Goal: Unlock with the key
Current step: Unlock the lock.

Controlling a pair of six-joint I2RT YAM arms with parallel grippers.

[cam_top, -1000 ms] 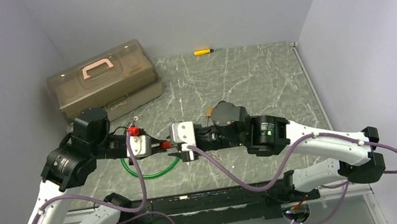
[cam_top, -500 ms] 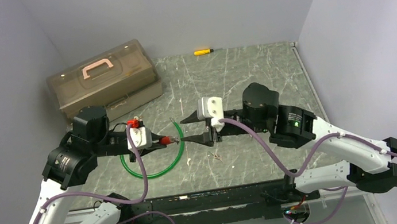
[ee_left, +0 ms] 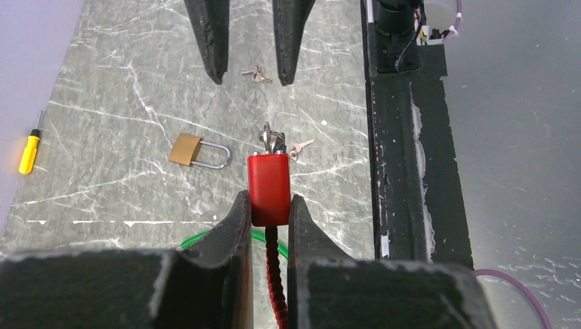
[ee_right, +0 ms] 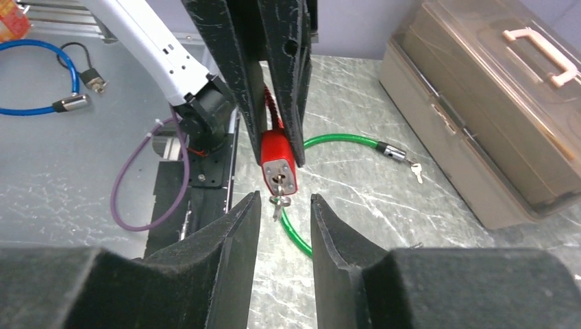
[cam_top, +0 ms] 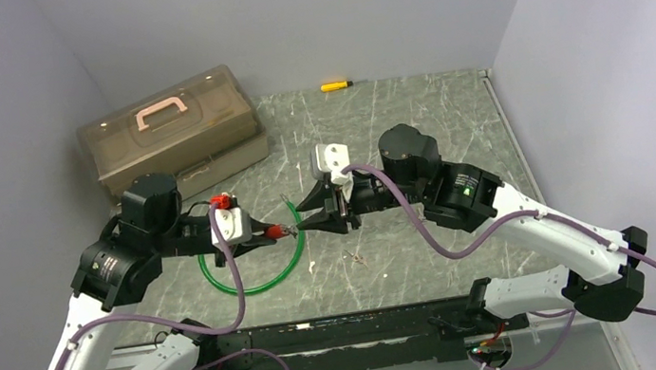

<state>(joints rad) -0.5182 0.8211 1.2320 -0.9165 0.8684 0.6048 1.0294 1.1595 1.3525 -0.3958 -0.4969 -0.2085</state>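
Observation:
My left gripper (ee_left: 268,205) is shut on a red lock body (ee_left: 268,188) and holds it above the table; its red ribbed cable runs back between the fingers. A small key (ee_left: 272,139) sticks out of the lock's front face, seen too in the right wrist view (ee_right: 279,203). My right gripper (ee_right: 284,205) is open and faces the lock (ee_right: 277,161), with its fingertips on either side of the key and apart from it. In the top view the two grippers meet tip to tip, left (cam_top: 271,235) and right (cam_top: 302,217).
A brass padlock (ee_left: 195,151) and loose keys (ee_left: 256,72) lie on the marble table. A green cable loop (cam_top: 251,286) lies under the lock. A brown toolbox (cam_top: 168,129) stands at the back left, and a yellow screwdriver (cam_top: 335,84) lies at the far edge.
My right gripper was at the lock a second ago, then pulled back to the right and opened. It now sits a little closer to the key again. The left arm has held still.

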